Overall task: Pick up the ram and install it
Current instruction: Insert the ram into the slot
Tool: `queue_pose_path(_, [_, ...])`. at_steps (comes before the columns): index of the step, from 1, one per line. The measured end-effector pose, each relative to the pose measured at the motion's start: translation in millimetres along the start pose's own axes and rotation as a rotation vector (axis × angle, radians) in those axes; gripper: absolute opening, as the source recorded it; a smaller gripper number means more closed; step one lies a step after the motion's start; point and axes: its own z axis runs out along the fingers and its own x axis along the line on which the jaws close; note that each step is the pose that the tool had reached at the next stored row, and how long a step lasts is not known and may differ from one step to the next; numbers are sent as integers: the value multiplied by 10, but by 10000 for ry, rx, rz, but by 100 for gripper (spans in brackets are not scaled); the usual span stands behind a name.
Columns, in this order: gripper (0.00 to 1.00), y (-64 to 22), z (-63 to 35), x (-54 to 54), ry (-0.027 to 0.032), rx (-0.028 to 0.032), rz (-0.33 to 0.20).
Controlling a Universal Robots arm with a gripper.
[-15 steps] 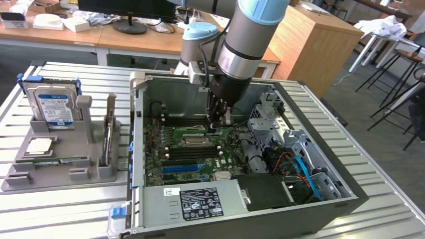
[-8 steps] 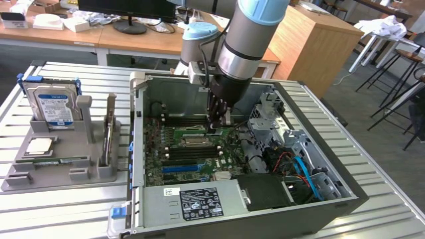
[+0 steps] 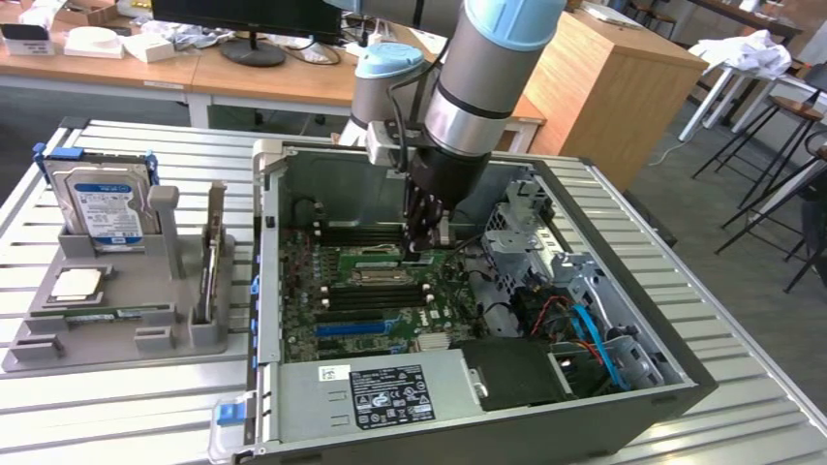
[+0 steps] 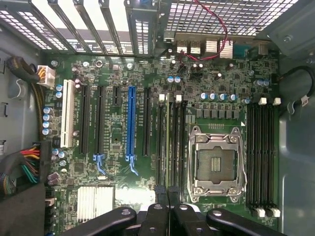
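Your claw point(image 4: 167, 192) is pressed together on the ram point(image 4: 168, 147). In the wrist view you see the ram edge-on, as a thin greenish line running out from the dark fingertips. It lies in line with a bank of black memory slots point(image 4: 160, 142), right among them. You cannot tell whether its lower edge has entered a slot.

Just beside that bank is the open silver processor socket point(image 4: 216, 164), and past the socket stands a second bank of memory slots point(image 4: 261, 152). On the other side of the ram, the green motherboard point(image 4: 118, 162) carries several long black slots and one blue slot point(image 4: 131, 123).

In the exterior view the arm point(image 3: 472, 97) reaches straight down into the open computer case point(image 3: 607, 407), with the claw low over the middle of the motherboard. A grey power supply point(image 3: 387, 395) with a black label sits at the case's near edge.

The case lies on a slatted metal bench point(image 3: 750, 426). At the exterior view's left, well apart from the claw, a grey holder point(image 3: 116, 339) rests on the same bench. It carries a hard drive point(image 3: 107, 203) standing upright and a small square processor chip point(image 3: 77, 283) lying flat
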Motion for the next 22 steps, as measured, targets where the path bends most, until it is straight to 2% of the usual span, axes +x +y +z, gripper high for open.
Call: queue_pose_path(22, [11,1,116,7,1,30,-2])
